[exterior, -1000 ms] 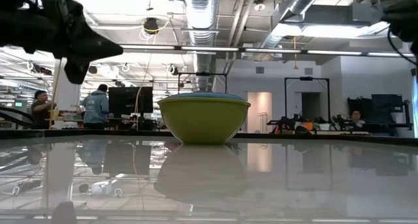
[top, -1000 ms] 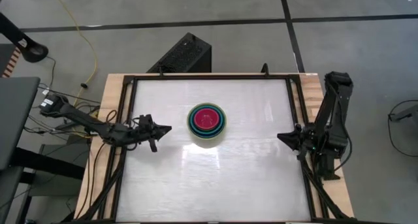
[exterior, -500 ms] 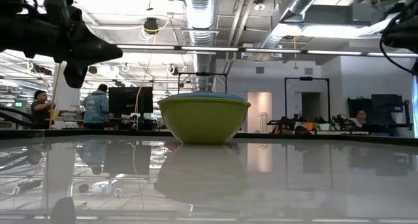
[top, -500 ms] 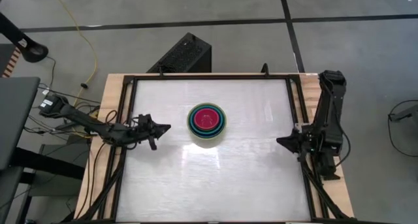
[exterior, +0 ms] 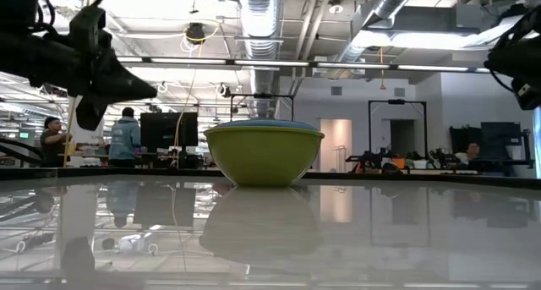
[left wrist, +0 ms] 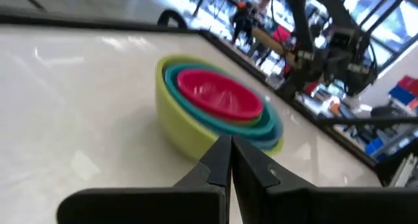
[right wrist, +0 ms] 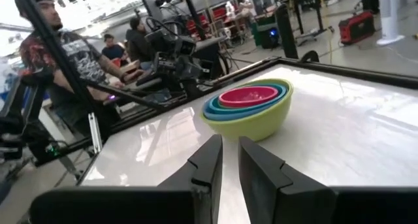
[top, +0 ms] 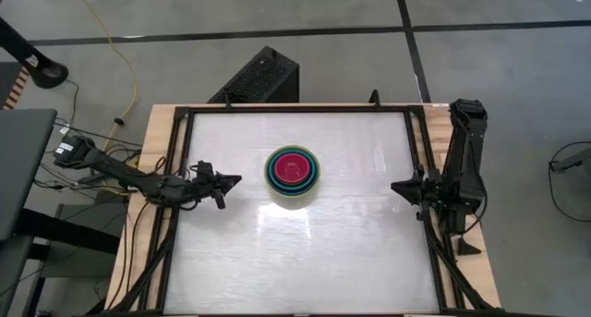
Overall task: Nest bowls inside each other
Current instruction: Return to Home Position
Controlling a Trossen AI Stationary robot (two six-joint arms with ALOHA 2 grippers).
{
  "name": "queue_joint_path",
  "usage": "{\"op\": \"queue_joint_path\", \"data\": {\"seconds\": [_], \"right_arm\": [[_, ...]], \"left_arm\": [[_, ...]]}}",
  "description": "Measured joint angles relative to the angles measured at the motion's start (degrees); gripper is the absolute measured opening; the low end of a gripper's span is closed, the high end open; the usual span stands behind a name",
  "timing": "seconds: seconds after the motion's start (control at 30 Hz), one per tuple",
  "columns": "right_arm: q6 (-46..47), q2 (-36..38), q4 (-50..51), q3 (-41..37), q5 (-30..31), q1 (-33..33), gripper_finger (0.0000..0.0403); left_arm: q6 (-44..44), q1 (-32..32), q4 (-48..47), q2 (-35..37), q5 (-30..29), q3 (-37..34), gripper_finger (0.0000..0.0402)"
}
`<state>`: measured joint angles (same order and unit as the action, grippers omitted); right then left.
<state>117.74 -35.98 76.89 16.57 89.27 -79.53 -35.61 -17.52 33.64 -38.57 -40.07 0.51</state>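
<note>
The bowls (top: 294, 176) stand nested in one stack at the table's middle, resting on the base of the olive-green outer bowl (exterior: 264, 155). Blue and teal rims ring the magenta-pink bowl (right wrist: 248, 95) innermost. My left gripper (top: 238, 179) hovers level to the stack's left, pointing at it, shut and empty; its wrist view shows the stack (left wrist: 215, 106) just beyond the fingertips (left wrist: 230, 142). My right gripper (top: 395, 185) hangs by the table's right edge, pointing at the stack. Its fingers (right wrist: 230, 145) stand a little apart with nothing between.
A black frame (top: 295, 107) runs round the white tabletop. A dark box (top: 260, 77) sits on the floor past the far edge. People (right wrist: 46, 48) stand and sit in the room beyond the table. The tabletop shows bare around the stack.
My right gripper has sunk and drifted a little toward the far edge while its arm folded back by the table's right edge. My left gripper has rolled slightly about its own line. The bowls have stayed put.
</note>
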Motion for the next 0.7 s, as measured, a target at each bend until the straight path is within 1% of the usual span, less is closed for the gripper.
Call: {"op": "queue_joint_path", "data": {"seconds": [0.1, 0.17, 0.27, 0.33, 0.43, 0.53, 0.6, 0.7], "right_arm": [[-1.76, 1.37, -0.96, -0.67, 0.95, -0.81, 0.0084], [-5.17, 1.55, -5.1, -0.86, 1.05, -1.32, 0.0084], [-14.44, 0.78, -12.79, 0.02, 0.89, -1.47, 0.0084], [-23.21, -0.26, -19.2, 0.66, 0.91, -0.97, 0.0084], [-38.72, -1.58, -29.78, 1.32, 0.93, 2.52, 0.0084], [-52.12, -2.7, -39.65, 1.34, 0.63, 7.36, 0.0084], [-58.5, -3.2, -44.85, 1.34, -1.42, 11.14, 0.0084], [-64.37, -4.23, -49.52, 1.34, -7.49, 17.36, 0.0084]], "left_arm": [[-2.95, 0.0, -3.03, -0.01, 2.01, -0.02, 0.0], [-5.55, -0.01, -4.92, 0.0, 2.35, -0.04, 0.0], [-8.88, 0.0, -6.93, 0.0, 2.33, -0.04, 0.0], [-9.38, 0.0, -7.68, -0.02, 2.35, -0.02, 0.0], [-9.22, 0.0, -7.3, 0.0, 2.77, 0.01, 0.0], [-9.32, 0.0, -7.6, 0.0, 2.81, 0.31, 0.0], [-8.62, 0.0, -7.44, -0.02, 2.81, 0.52, 0.0], [-8.6, 0.0, -7.04, 0.02, 2.81, 0.66, 0.0]]}}
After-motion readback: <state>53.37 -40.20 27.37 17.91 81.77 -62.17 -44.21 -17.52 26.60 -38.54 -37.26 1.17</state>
